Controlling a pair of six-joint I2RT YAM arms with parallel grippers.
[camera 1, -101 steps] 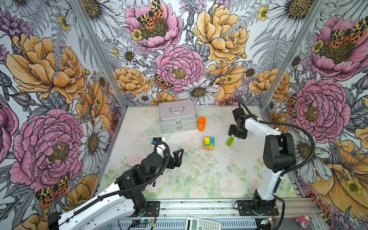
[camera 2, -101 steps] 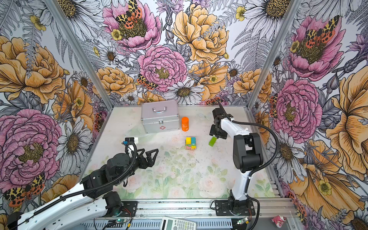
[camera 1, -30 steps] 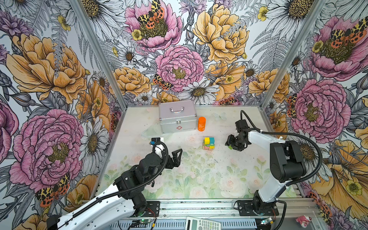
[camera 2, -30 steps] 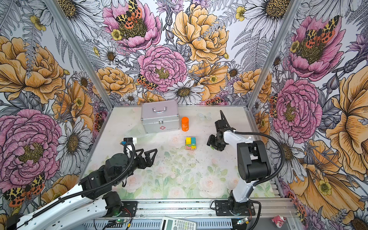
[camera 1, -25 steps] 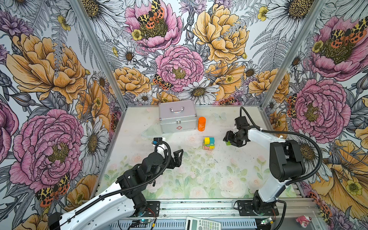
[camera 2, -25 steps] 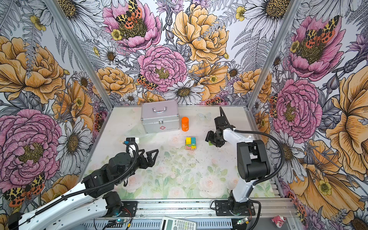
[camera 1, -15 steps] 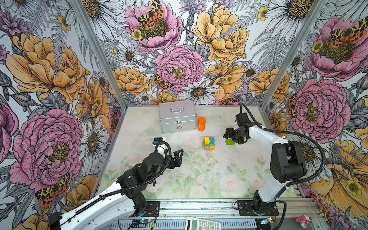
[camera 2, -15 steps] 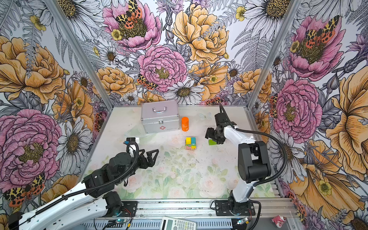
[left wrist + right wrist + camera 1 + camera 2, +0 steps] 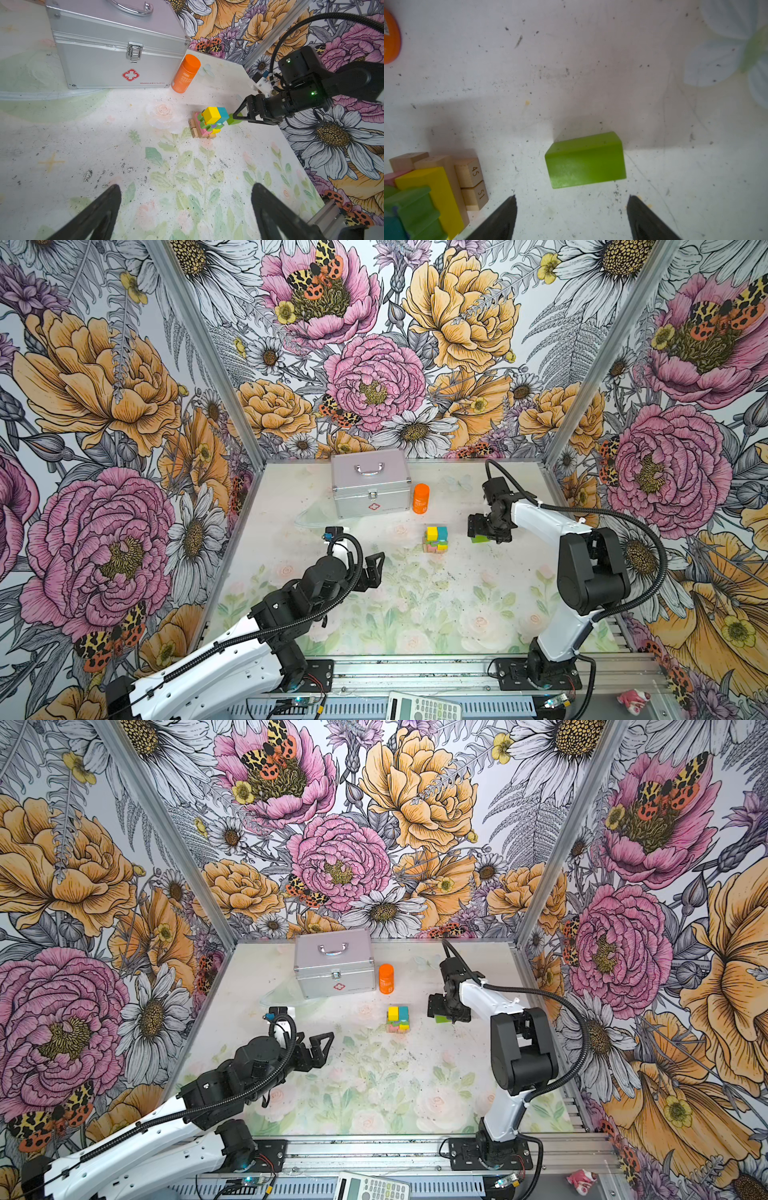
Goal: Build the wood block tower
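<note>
- Right wrist view: the right gripper [image 9: 571, 199] has its jaws spread apart with nothing between them. The short lime-green wooden block [image 9: 585, 160] lies flat on the table just beyond the fingertips, untouched.
- In a top view the same block [image 9: 478, 538] sits beside the small multicoloured tower [image 9: 435, 538], near it but not touching, on the pale floral-printed tabletop [image 9: 415, 605].
- The left gripper [image 9: 186, 186] also has its jaws wide apart and empty, and hangs well away from the tower.
- Handling, as a judgement: the block looks light, rigid and smooth-painted, so it could slip under a weak pinch. Its two long flat sides offer the best hold, taken at mid-length to keep it level.
- The tower looks loosely stacked, with a yellow cube [image 9: 211, 115] and a teal cube [image 9: 224, 112] on top, so setting the block down calls for a gentle touch.
- Writing: two tan plank ends [image 9: 473, 172] at the tower's base read "45" and "51".
- The silver metal case [image 9: 116, 52] bears a red cross badge; the small red print beside it is not clearly legible.
- The label of the orange cylindrical bottle [image 9: 185, 73] is too small to read.
</note>
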